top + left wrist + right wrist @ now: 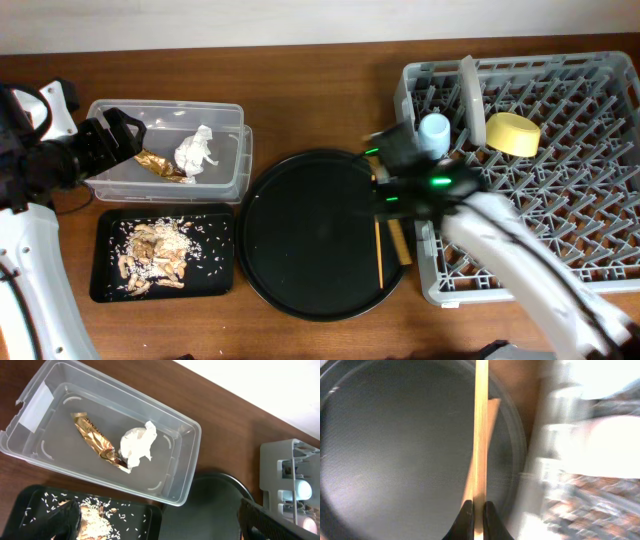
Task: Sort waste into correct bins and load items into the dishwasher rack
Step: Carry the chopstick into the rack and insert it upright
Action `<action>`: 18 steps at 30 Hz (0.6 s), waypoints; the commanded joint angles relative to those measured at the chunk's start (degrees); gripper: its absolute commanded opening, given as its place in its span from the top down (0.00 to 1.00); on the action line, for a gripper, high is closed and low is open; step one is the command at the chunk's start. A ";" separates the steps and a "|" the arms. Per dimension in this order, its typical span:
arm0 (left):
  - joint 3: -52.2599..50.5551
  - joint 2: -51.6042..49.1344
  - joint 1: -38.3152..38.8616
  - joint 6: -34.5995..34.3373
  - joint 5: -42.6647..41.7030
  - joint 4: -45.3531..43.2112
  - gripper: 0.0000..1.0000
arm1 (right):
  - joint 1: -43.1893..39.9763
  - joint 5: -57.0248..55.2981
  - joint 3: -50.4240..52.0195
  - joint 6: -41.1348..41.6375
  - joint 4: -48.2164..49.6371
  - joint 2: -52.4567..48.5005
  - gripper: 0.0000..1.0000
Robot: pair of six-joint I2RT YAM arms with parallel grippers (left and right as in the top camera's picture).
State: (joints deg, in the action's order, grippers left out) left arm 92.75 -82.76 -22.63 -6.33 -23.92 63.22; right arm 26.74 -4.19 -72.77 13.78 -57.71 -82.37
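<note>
Right claw [476,521], just beside the big square grey pegged dishwasher rack [540,62], is pinching one long thin wooden chopstick [480,435] over the large round black tray [310,240]. Left claw [167,527] hangs spread wide above the clear rectangular plastic tub [186,460], where the golden-brown crinkled foil wrapper [95,437] touches the crumpled white tissue [137,445].

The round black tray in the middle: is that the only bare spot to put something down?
Mostly. The round black tray is bare left of the chopstick at its right rim. In the rack, right-hand pegs are free; the back left is crowded. The flat black tray is covered in scraps.
</note>
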 commanded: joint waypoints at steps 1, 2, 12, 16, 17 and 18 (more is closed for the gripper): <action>0.04 0.17 -0.20 -0.33 -0.04 -0.13 0.01 | -10.62 -0.61 -0.55 -13.62 -5.18 4.59 0.96; 0.04 0.17 -0.20 -0.33 -0.02 -0.13 0.01 | -14.08 -0.63 -0.52 -14.56 -6.80 4.61 0.96; 0.04 0.17 -0.20 -0.33 -0.04 -0.13 0.01 | -33.18 2.89 -0.50 -18.43 -7.61 -7.30 0.96; 0.04 0.17 -0.20 -0.33 -0.02 -0.11 0.01 | -33.16 6.75 -0.50 -19.98 -6.64 -13.62 0.96; 0.04 0.17 -0.20 -0.33 -0.04 -0.13 0.01 | -33.16 6.78 -0.50 -19.98 -6.67 -14.08 0.96; 0.04 0.17 -0.20 -0.33 -0.02 -0.13 0.01 | -33.16 6.69 -0.50 -20.00 -6.84 -14.14 0.96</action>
State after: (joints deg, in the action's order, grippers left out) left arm 92.75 -82.76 -22.63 -6.33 -23.92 63.20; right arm -6.24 0.38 -73.23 -5.30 -64.38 -95.55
